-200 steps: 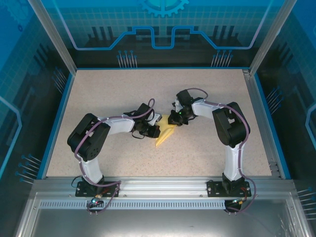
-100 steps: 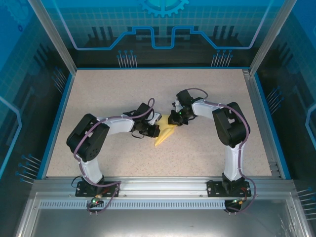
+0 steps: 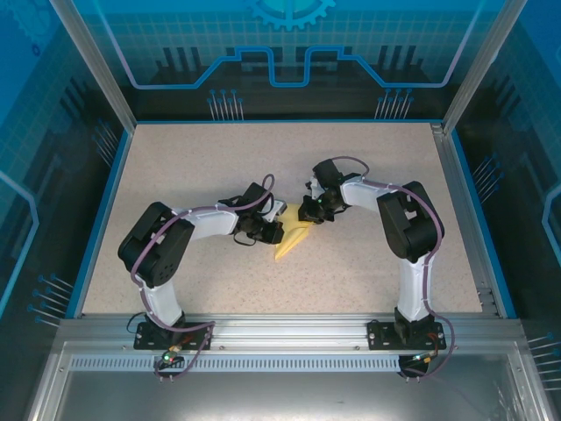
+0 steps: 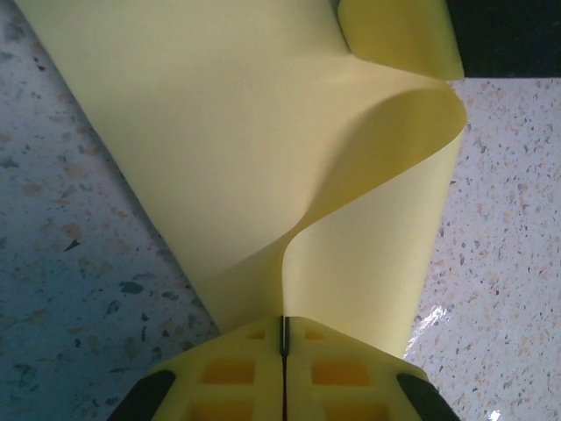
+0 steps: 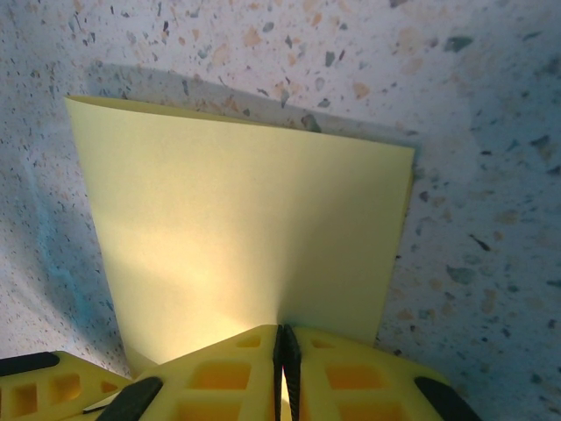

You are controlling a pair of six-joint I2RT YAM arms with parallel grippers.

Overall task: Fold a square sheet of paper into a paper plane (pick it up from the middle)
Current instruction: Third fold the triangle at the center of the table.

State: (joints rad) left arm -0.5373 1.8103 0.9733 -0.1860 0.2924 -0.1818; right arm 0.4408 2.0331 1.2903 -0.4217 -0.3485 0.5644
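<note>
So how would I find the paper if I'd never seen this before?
Find the speckled table, then look at its middle, where the left gripper and right gripper almost meet. The paper sits between them, pinched by the left one. It is thin, pale yellow and narrows to a point, unlike the beige table around it.

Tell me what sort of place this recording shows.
Probably a robot lab workcell: a speckled tabletop walled by blue printed panels on metal posts, with a left arm and a right arm bolted to a rail at its near edge.
</note>
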